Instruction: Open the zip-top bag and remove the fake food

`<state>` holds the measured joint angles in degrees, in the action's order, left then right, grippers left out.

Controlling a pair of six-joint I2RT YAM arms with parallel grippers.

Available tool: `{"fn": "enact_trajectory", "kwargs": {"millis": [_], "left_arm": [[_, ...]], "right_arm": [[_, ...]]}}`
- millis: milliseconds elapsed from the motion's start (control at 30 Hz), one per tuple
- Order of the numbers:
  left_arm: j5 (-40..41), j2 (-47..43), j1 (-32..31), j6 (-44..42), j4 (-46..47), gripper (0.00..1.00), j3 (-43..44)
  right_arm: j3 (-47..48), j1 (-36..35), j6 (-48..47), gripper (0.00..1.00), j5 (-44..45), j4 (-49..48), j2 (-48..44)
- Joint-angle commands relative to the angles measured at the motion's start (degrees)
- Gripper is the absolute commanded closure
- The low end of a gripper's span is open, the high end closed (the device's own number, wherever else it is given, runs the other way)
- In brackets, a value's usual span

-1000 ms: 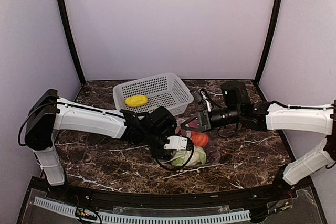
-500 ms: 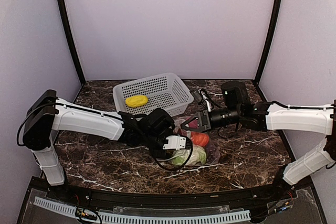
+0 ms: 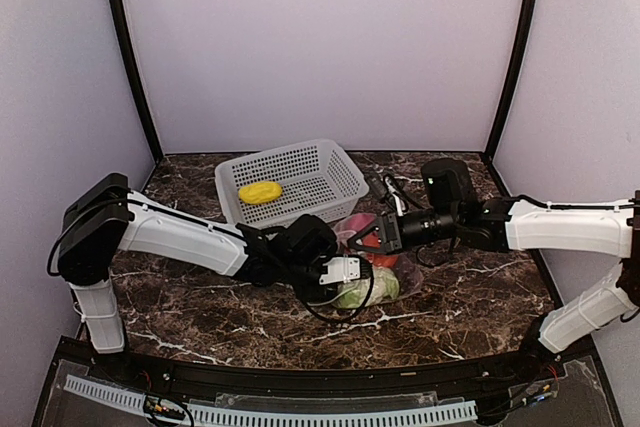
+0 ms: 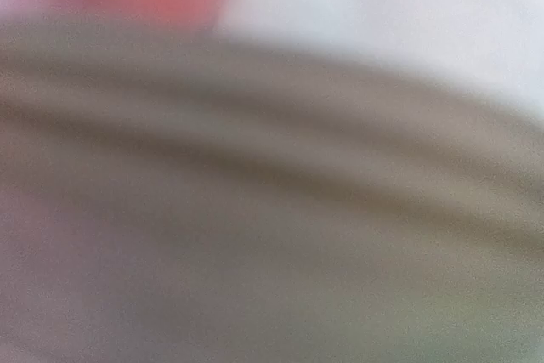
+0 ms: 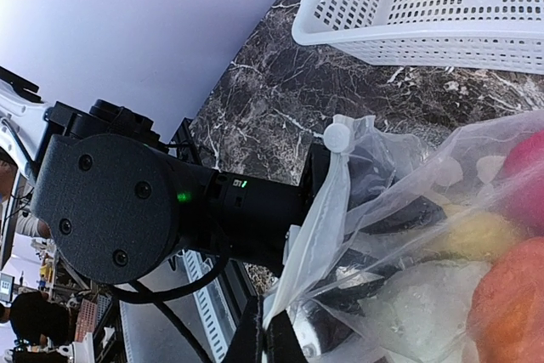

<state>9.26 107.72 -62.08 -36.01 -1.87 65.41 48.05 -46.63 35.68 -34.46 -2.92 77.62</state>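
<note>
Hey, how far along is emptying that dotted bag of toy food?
Done: one yellow plastic toy piece lies in the white perforated basket. In hand: the right claw pinches the edge of the clear dotted zip-top bag while the left claw reaches into it. Remaining: a red piece, an orange piece and a pale green leafy piece inside.

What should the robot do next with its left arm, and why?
Probably close the left tool on the pale leafy piece and draw it out. The right tool holds the zip-top bag open by its edge, the left tool reaches inside among the food, and one yellow piece lies in the basket.
</note>
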Motion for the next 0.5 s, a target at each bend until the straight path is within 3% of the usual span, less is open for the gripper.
{"fn": "enact_trajectory", "kwargs": {"millis": [0,133,267,367,467], "left_arm": [[0.96,2.48,1.70,3.75,-3.27,0.37,-0.95],[2.33,1.30,1.68,4.23,-3.87,0.50,-1.58],[4.46,-1.40,1.51,3.84,-3.33,0.55,-2.82],[6.11,-3.86,1.06,4.15,-3.35,0.56,-3.44],[7.71,-6.06,1.00,7.47,-0.04,0.48,-5.69]], "right_arm": [[0.03,-0.04,0.19,1.00,-2.04,-2.94,-1.64],[0.02,-0.04,0.01,1.00,-1.93,-2.80,-1.54],[0.02,-0.04,0.05,1.00,-1.76,-2.97,-1.33],[0.02,-0.04,0.09,1.00,-1.20,-2.96,-1.16],[-0.34,-0.04,0.56,1.00,-1.04,-3.62,-1.21]]}}
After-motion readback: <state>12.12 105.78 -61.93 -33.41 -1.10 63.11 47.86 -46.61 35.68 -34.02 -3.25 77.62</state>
